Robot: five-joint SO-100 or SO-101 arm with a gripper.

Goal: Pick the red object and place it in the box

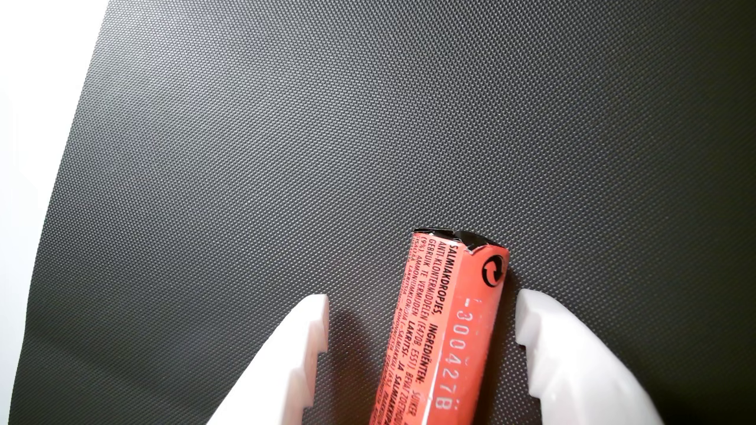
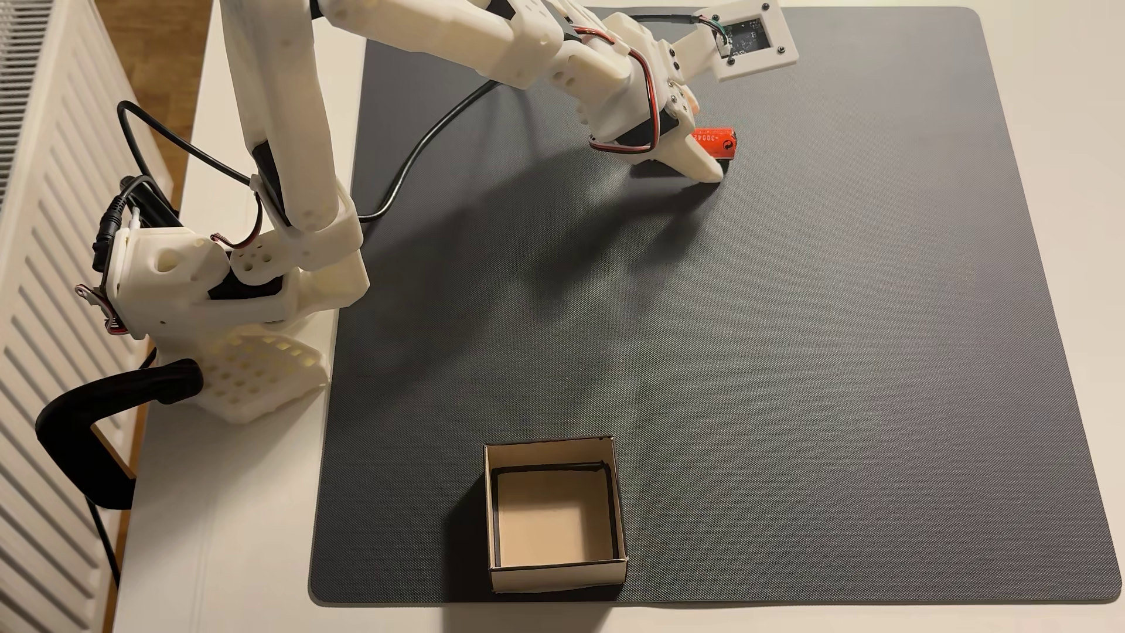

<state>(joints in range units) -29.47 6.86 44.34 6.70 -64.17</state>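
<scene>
The red object is an orange-red cylinder with dark printed text, lying on the dark mat. In the wrist view it runs up from the bottom edge between my two white fingers. My gripper is open, with a gap between the cylinder and each fingertip, wider on the left. In the fixed view the gripper is low over the mat at the upper right, straddling the red object. The box, beige cardboard with an open top and a tan inside, stands near the mat's front edge, far from the gripper.
A dark textured mat covers most of the white table. The arm's base is clamped at the left table edge, and a black cable trails over the mat's upper left. A white radiator stands on the left.
</scene>
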